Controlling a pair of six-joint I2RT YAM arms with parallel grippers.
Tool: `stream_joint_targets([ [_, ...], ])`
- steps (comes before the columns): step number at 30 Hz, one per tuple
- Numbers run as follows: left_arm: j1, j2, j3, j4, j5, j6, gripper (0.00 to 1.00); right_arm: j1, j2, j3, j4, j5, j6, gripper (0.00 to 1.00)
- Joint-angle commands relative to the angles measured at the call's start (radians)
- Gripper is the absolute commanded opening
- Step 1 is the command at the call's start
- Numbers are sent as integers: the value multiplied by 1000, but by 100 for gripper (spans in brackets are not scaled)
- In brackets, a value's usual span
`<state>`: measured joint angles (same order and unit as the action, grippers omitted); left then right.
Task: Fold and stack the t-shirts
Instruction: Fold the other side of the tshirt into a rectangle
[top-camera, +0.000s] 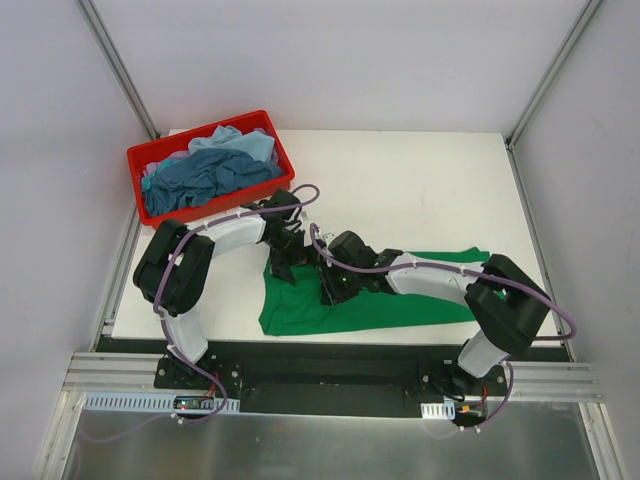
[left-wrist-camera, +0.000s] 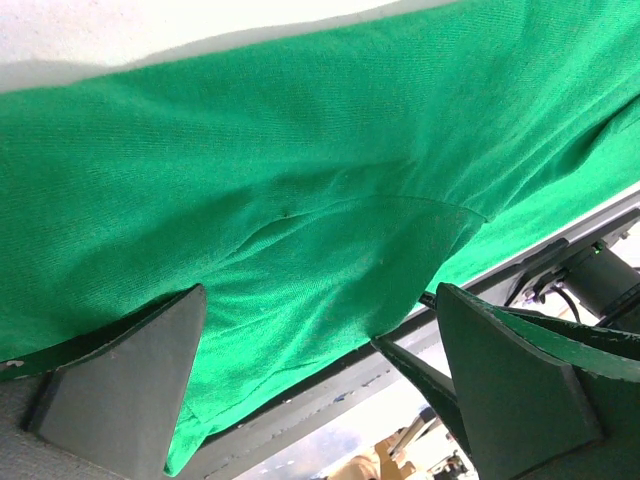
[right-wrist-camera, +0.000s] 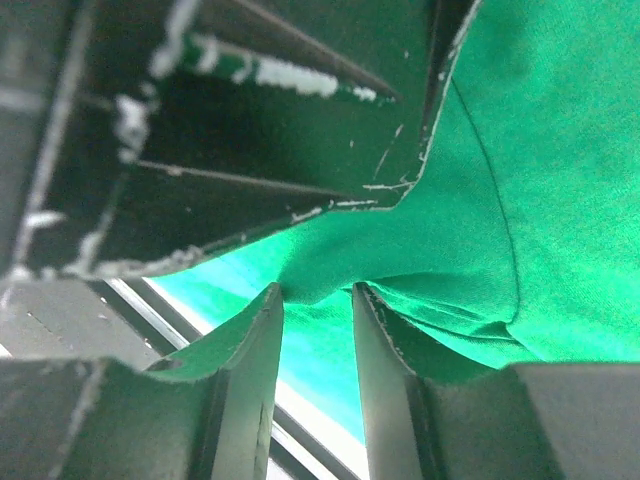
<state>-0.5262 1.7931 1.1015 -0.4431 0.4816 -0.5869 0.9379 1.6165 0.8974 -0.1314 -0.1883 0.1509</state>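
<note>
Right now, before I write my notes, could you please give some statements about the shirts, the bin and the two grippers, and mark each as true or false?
1. The green t-shirt lies in the red bin. False: it lies on the white table, near the front edge.
2. The right gripper pinches a fold of the green t-shirt. True.
3. The left gripper is wide open. True.
4. The red bin is empty. False: it holds a teal-blue shirt and a pale blue shirt.
</note>
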Motion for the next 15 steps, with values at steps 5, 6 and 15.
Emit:
stream_joint_targets([
  [5,5,32,-22,9,-11,25,99,7,29,56,16,30,35,37],
  [6,5,32,-23,9,-9,27,99,9,54,78,18,45,45,36],
  [15,14,34,-32,9,-15,27,99,7,126,218,21,124,108,40],
])
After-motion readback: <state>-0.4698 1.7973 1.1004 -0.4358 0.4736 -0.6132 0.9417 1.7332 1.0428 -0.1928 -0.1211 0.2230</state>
